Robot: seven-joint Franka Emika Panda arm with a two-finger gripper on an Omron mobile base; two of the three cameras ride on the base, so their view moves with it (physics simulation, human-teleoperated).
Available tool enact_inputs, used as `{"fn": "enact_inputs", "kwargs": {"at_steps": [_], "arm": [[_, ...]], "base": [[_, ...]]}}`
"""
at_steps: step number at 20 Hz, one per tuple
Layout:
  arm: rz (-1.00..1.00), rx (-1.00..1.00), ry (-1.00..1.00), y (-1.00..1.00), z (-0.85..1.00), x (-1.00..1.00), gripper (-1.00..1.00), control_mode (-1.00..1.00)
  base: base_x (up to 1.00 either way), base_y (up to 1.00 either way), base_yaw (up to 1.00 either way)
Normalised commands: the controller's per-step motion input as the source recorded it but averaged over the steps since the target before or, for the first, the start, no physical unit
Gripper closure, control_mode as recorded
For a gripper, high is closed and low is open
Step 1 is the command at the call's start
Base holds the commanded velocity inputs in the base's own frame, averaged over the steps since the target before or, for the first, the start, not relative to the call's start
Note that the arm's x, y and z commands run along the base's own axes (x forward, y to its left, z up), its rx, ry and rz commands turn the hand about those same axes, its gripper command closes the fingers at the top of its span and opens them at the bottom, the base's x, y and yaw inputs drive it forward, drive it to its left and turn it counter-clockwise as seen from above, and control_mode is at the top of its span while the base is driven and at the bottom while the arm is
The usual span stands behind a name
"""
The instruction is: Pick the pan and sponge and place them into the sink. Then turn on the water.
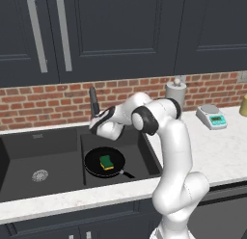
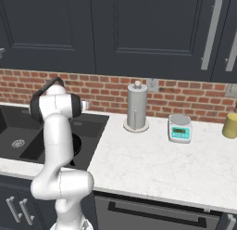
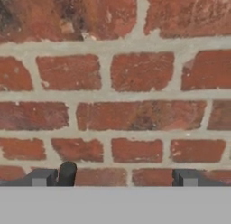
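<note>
The round black frying pan (image 1: 104, 162) and yellow-green sponge (image 1: 106, 162) already lie in the dark double-basin sink (image 1: 58, 151); the pincer (image 3: 113, 178), fingers apart, faces the dark slim faucet (image 1: 93, 101), and no water runs yet.

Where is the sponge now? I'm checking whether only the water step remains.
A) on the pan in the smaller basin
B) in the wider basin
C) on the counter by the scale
A: the sponge lies on the pan, inside the sink's smaller basin.
</note>
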Motion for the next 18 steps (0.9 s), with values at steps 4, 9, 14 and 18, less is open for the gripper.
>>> {"fn": "enact_inputs", "kwargs": {"at_steps": [4,9,14,18], "arm": [[0.05,0.04,0.0,-0.77,0.0,0.0,-1.0,-1.0],[0.08,0.04,0.0,-0.71,0.0,0.0,-1.0,-1.0],[0.1,0.04,0.0,-0.7,0.0,0.0,-1.0,-1.0],[0.1,0.03,0.0,-0.63,0.0,0.02,-1.0,-1.0]], "base": [[0.0,0.0,0.0],[0.0,0.0,0.0],[0.0,0.0,0.0],[0.0,0.0,0.0]]}}
